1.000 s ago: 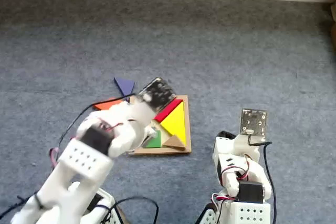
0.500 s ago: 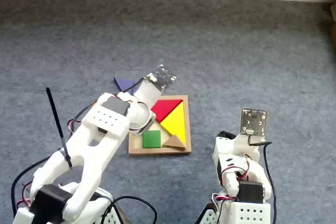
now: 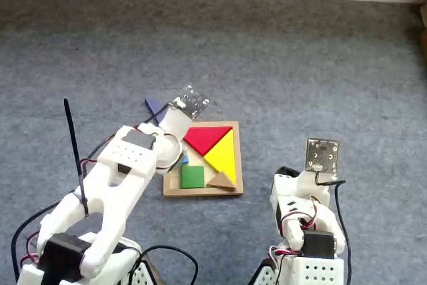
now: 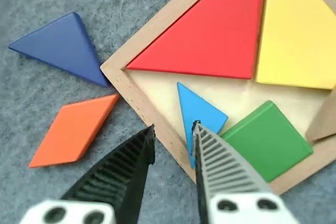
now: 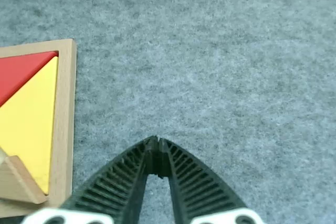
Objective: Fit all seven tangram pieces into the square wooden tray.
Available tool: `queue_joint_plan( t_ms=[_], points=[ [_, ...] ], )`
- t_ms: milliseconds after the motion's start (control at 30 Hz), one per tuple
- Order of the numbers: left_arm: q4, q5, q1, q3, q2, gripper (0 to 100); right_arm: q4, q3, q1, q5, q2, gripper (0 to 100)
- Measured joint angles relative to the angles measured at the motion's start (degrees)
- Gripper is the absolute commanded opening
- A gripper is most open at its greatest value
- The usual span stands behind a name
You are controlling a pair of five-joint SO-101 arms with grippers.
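The left gripper (image 4: 173,126) hung over the edge of the tray (image 4: 137,99), jaws a little apart, holding nothing. In the tray lay a red triangle (image 4: 215,35), a yellow triangle (image 4: 294,30), a green square (image 4: 265,140), a small blue triangle (image 4: 197,111) and a brown triangle (image 3: 221,180). A dark blue triangle (image 4: 60,45) and an orange piece (image 4: 73,129) lay on the carpet (image 5: 210,51) just beside the tray. The right gripper (image 5: 157,141) had its jaws pressed together.

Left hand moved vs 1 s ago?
Yes. In the high view the left hand has shifted left, from over the tray's left half to astride its left wall.
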Motion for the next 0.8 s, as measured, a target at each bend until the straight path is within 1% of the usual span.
queue_joint_plan(
  t_ms=[267,333,467,633,700,800],
  points=[
    [-0.09,-0.09,4.66,0.62,0.18,13,0.00,0.00,0.00,0.00,0.00,0.5],
    [-0.53,0.09,4.84,0.62,0.18,13,0.00,0.00,0.00,0.00,0.00,0.5],
    [-3.16,3.69,4.66,0.62,0.18,13,0.00,0.00,0.00,0.00,0.00,0.5],
    [-4.48,4.31,4.75,0.62,0.18,13,0.00,0.00,0.00,0.00,0.00,0.5],
    [-4.22,4.31,4.92,0.62,-0.09,13,0.00,0.00,0.00,0.00,0.00,0.5],
    [-0.62,4.48,8.09,0.70,-2.99,13,0.00,0.00,0.00,0.00,0.00,0.5]
  ],
)
